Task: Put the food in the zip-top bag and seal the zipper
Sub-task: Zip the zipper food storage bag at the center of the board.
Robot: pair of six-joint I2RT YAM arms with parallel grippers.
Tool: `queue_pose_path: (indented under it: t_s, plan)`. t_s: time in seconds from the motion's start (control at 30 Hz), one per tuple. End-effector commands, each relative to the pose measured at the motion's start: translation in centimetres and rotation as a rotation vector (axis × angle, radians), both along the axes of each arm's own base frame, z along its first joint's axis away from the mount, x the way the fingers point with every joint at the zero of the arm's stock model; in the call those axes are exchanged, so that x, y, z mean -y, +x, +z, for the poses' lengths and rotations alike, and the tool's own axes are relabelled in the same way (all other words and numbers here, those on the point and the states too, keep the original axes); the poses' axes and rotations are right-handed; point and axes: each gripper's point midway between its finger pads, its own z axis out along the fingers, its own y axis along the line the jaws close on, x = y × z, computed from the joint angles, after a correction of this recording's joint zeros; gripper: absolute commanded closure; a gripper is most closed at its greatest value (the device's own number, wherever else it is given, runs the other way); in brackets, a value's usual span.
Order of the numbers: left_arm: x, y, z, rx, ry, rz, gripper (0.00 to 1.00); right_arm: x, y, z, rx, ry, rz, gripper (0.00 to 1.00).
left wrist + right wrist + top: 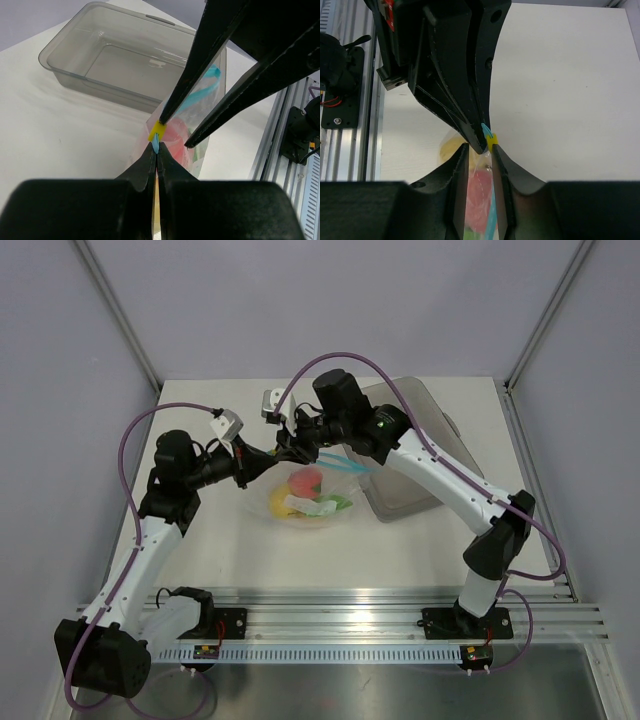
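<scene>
White table (200, 550) fills the middle of the top view. Grey translucent rectangular tray (430, 400) sits upper right of centre, partly under the right arm. Both arms reach in and meet just above frame centre.

Clear crinkly zip-top bag (355, 480) lies at centre, just left of the tray. Small toy food pieces (305, 480) sit inside it: red-pink, yellow and green ones show through the plastic. The orange one can't be confirmed.

Left gripper (156, 150) has its jaws pressed together, pinching the near end of the thin light blue zipper strip (200, 95) at bottom centre of the left wrist view. Right gripper (480, 150) has jaws apart, straddling the bag's top edge and clamping nothing. One of its fingers touches the small yellow slider tab (157, 131), which sits right above the left fingertips.

Judged step: sealing, with loading looking done. To do it well:
- Left pinch should hold the strip end firm as an anchor.
- Right jaws should close squarely on the slider tab, not on loose plastic.
- Right gripper then draws along the strip away from the left gripper, with the strip taut and straight.
- The bag should stay low so the food doesn't spill or bunch under the track.

Risk: the slider slips free, or the film snags.
</scene>
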Motion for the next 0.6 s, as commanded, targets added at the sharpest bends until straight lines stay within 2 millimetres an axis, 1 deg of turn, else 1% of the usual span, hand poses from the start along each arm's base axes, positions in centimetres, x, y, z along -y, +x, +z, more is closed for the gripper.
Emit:
queue_pose_path:
  t_s: [0.0,0.1,0.2,0.27,0.33,0.37,0.57]
  plan:
    - [0.5,-0.5,4.1,0.145,-0.032,-0.042,1.00,-1.3,-0.7,0.5,-0.003,0.027,0.047,0.72]
    - [0.5,-0.6,4.1,0.143,-0.033,-0.045,1.00,-1.5,-0.7,0.3,-0.008,0.026,0.050,0.73]
    - [0.5,-0.6,4.1,0.145,-0.033,-0.044,1.00,-1.6,-0.9,0.1,-0.020,0.020,0.057,0.68]
    - [0.5,-0.6,4.2,0.146,-0.032,-0.044,1.00,-1.6,-1.2,-0.2,-0.036,0.010,0.070,0.60]
    - [0.4,-0.7,4.2,0.151,-0.029,-0.043,1.00,-1.6,-1.3,-0.2,-0.038,0.008,0.073,0.50]
    - [0.5,-0.7,4.1,0.150,-0.028,-0.042,1.00,-1.6,-1.3,-0.2,-0.035,0.010,0.072,0.47]
    - [0.4,-0.8,4.1,0.155,-0.026,-0.044,1.00,-1.2,-0.2,0.3,0.030,0.020,0.025,0.47]
